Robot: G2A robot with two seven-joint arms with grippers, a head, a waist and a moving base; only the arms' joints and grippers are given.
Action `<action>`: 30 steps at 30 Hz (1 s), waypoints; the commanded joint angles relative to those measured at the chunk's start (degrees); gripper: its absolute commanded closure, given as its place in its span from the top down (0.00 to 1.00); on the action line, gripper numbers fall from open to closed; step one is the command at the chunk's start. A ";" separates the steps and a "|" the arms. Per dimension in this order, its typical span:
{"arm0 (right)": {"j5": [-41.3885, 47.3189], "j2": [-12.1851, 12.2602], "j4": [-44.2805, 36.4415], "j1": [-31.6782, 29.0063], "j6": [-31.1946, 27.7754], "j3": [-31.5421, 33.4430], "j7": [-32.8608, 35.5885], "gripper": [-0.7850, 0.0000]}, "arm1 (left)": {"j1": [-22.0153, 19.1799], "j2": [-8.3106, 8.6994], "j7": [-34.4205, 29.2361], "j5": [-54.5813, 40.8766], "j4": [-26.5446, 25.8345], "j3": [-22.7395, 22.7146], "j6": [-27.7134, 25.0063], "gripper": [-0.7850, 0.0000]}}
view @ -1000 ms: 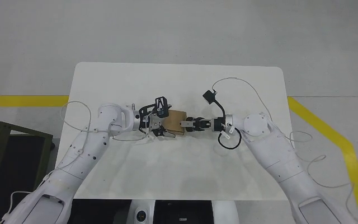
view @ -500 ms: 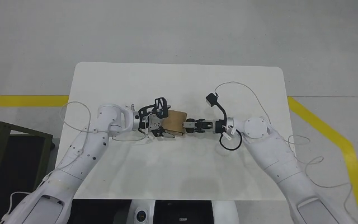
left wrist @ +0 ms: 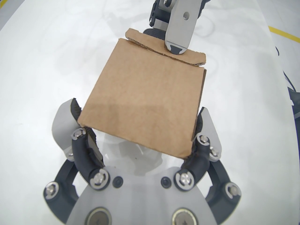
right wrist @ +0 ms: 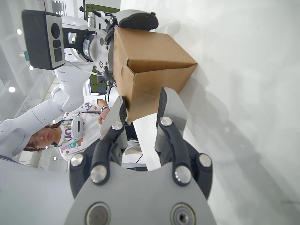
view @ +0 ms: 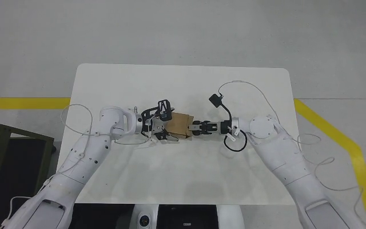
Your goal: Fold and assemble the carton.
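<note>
The left gripper (left wrist: pixel 138 114) has its fingers (left wrist: pixel 66 118) fully open, with the carton (left wrist: pixel 145 94) sitting between them, apparently to steady it at the middle of the tabletop (view: pixel 114 86). The right gripper (right wrist: pixel 143 99) has its fingers (right wrist: pixel 171 104) narrowed onto the end flap (left wrist: pixel 161 47), 1 above and 1 beneath, likely to fold it. That flapped end faces right. The carton looks nearly square, so its long axis is unclear.

The white surface (view: pixel 171 86), a rectangle with rounded corners, carries a brown carton (view: pixel 182 122) near its middle. In the right wrist view, the carton's lower side meets the surface. A thin cable (view: pixel 251 84) loops over the right part, and a second cable (view: pixel 77 105) loops at the left edge.
</note>
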 commanded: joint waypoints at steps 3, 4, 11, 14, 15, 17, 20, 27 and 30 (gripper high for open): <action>-0.96 0.20 -0.98 -0.16 1.05 0.33 -0.02 0.29 | 0.10 0.01 -0.02 -0.16 -0.02 -0.01 0.00 1.00; -1.22 0.25 -1.15 -0.18 1.28 0.43 0.01 0.29 | 0.08 0.02 -0.14 -0.13 -0.04 -0.03 0.03 1.00; -2.90 0.62 -2.49 -0.54 2.98 1.02 0.07 0.27 | 0.16 0.07 -0.37 -0.22 -0.19 -0.13 -0.12 1.00; -3.12 0.71 -3.18 -0.71 3.45 1.15 0.16 0.26 | 0.24 0.09 -0.44 -0.24 -0.31 -0.12 -0.13 1.00; -3.16 0.70 -3.36 -0.69 3.47 1.07 0.28 0.26 | 0.23 0.09 -0.47 -0.21 -0.39 -0.11 -0.18 1.00; -3.08 0.62 -3.42 -0.56 3.49 0.86 0.30 0.25 | 0.30 0.10 -0.39 -0.22 -0.49 -0.10 -0.18 1.00; -2.96 0.40 -3.27 -0.08 3.30 0.27 0.40 0.25 | 0.26 0.10 -0.44 -0.20 -0.64 -0.06 -0.28 1.00; -2.63 -0.21 -1.94 1.38 2.35 -1.15 0.51 0.23 | 0.24 0.07 -0.47 -0.22 -0.72 0.03 -0.16 1.00; -2.61 -0.42 -1.62 1.89 1.65 -1.62 0.63 0.25 | 0.24 0.06 -0.50 -0.25 -0.74 0.09 -0.10 1.00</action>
